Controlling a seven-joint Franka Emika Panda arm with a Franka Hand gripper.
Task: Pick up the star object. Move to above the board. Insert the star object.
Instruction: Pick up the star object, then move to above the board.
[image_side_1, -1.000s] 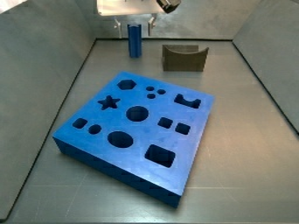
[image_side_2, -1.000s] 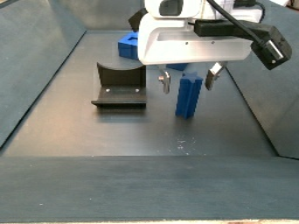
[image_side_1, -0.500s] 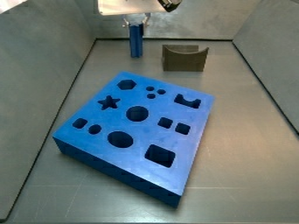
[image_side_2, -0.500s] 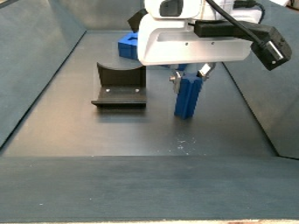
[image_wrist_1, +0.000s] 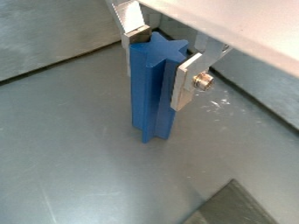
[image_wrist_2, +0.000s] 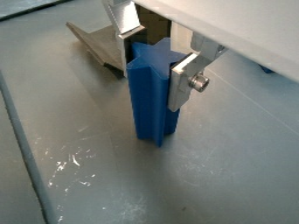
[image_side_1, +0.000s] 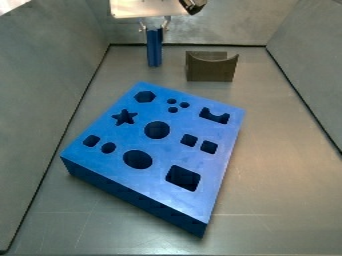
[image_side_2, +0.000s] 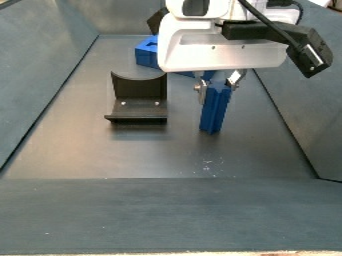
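Note:
The star object is a tall slim blue post with a star-shaped top, standing upright on the grey floor at the back of the bin. My gripper has come down over its upper end and is shut on it. In both wrist views the silver fingers press against opposite sides of the star object, and its foot rests on the floor. The board, a large blue slab with a star hole, lies apart from it in the middle of the bin.
A dark olive notched block stands beside the post, near the back wall. Sloping grey walls close in the floor on both sides. Part of the board shows behind the gripper body.
The fingers, spread beside the post one second ago, have closed onto its top. The post has not left the floor.

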